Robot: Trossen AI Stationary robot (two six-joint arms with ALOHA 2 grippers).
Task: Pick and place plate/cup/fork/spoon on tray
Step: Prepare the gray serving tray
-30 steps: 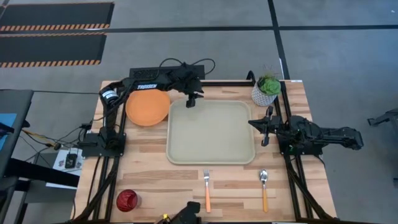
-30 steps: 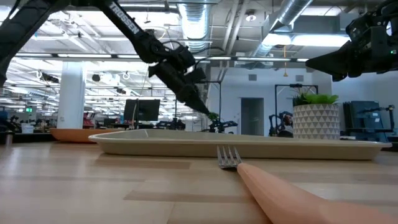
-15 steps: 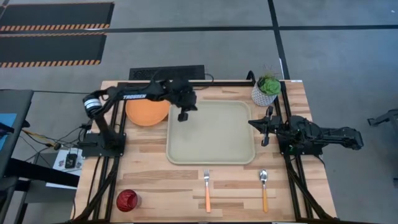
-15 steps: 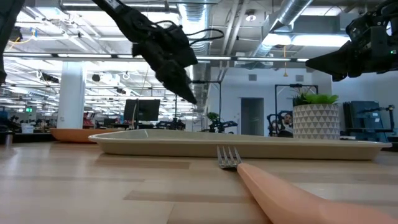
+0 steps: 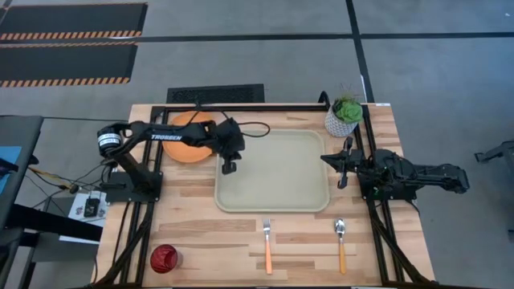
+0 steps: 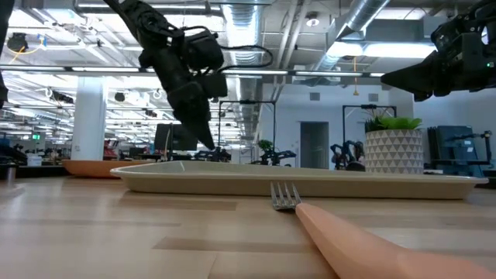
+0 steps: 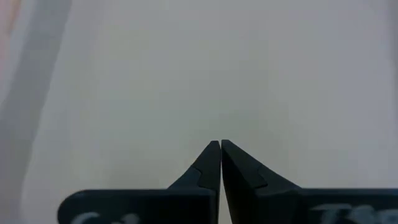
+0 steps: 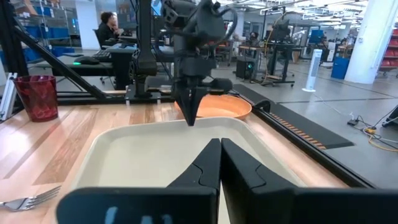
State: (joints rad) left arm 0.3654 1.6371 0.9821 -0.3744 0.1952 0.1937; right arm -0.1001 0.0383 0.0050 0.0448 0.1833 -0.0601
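Note:
The pale tray (image 5: 273,209) lies in the middle of the table, with nothing on it. The orange plate (image 5: 183,148) lies flat on the table at the tray's far left, partly hidden by my left arm. The red cup (image 5: 164,258) stands near the near left corner. The fork (image 5: 267,245) and the spoon (image 5: 340,241) lie on the table in front of the tray. My left gripper (image 5: 229,168) is shut and empty, pointing down above the tray's left edge (image 7: 220,144). My right gripper (image 5: 324,158) is shut and empty by the tray's right edge.
A white pot with a green plant (image 5: 344,116) stands at the far right corner, just beyond my right gripper. Black frame rails (image 5: 265,105) run along the table's far, left and right sides. Bare wood shows between the cup and the fork.
My left gripper has gone from the tray's far edge toward the table's near and left edges, along the tray's left side. It now hangs above the tray's left rim, shut and still empty. My right arm has kept still.

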